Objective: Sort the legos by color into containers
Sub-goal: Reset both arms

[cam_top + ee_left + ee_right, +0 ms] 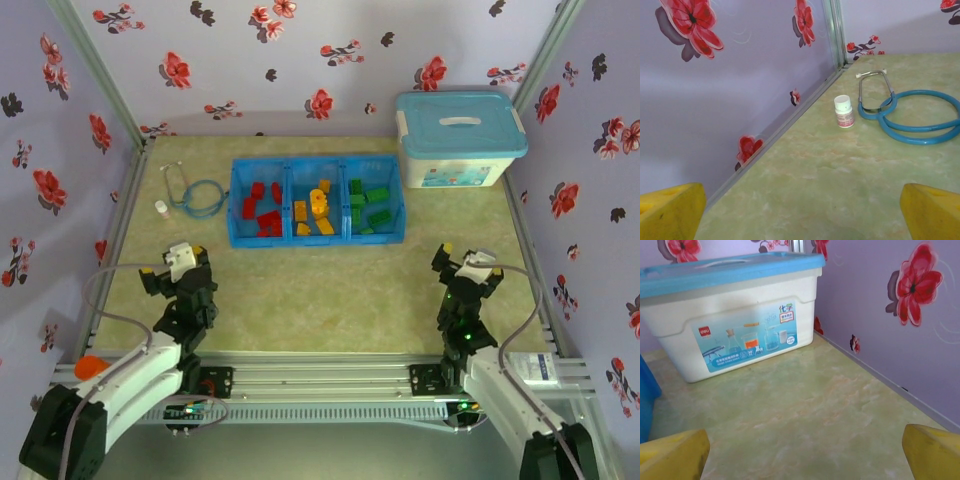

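Already, the legos (315, 210) sit colour-sorted in the containers (316, 238) at 12 o'clock on the table: red, orange, green. Your left gripper (800, 215) and right gripper (805, 455) both gape wide, holding nothing. Any needless reach there risks shoving the containers or flicking bricks into the wrong compartment.

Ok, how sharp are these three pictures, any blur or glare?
Top view: soft and hazy, the legos just small blobs. Left wrist: bottle and stethoscope crisp, near fingertips blurred. Right wrist: box label legible, no harsh glare.
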`<state>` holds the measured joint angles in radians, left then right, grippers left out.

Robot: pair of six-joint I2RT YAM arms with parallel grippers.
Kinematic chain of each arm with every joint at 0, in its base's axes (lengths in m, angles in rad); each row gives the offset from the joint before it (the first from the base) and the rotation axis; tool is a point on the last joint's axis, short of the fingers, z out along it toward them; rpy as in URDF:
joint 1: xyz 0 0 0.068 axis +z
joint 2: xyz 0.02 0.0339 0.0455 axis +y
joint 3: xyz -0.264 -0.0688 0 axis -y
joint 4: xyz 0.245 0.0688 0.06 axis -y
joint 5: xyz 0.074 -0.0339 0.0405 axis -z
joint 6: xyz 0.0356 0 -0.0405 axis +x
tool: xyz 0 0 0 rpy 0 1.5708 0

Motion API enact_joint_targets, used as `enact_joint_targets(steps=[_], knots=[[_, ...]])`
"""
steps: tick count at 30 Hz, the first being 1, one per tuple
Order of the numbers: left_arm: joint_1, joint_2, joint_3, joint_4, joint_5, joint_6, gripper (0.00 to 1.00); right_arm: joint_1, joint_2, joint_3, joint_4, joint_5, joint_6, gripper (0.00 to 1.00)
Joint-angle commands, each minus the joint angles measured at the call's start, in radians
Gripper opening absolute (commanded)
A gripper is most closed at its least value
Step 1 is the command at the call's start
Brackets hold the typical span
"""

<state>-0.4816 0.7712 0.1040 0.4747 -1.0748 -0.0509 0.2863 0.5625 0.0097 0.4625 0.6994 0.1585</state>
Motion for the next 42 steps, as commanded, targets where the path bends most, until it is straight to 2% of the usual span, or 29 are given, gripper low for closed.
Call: enact_joint_targets(steps=[1,7,15,25,32,37,42], knots=[[0.017,0.023,-0.029,0.149,0.038,0.013,1.0,-0.017,0.073,-0.027,0.154,-0.02,0.027,0.99],[0.041,0.026,-0.073,0.262,0.089,0.049,1.0,-0.038,0.202,-0.026,0.286,-0.033,0.037,0.99],[0.096,0.047,-0.08,0.293,0.144,0.025,1.0,-0.062,0.407,-0.025,0.501,-0.046,0.039,0.99],[0.147,0.159,-0.066,0.387,0.189,-0.01,1.0,-0.085,0.487,-0.018,0.573,-0.052,0.057,0.99],[0.185,0.252,-0.067,0.502,0.218,-0.011,1.0,-0.166,0.528,-0.026,0.617,-0.051,0.113,0.99],[0.21,0.323,-0.058,0.567,0.242,-0.012,1.0,-0.168,0.589,-0.026,0.695,-0.068,0.087,0.99],[0.237,0.407,-0.04,0.639,0.266,-0.012,1.0,-0.206,0.612,-0.026,0.707,-0.063,0.131,0.99]])
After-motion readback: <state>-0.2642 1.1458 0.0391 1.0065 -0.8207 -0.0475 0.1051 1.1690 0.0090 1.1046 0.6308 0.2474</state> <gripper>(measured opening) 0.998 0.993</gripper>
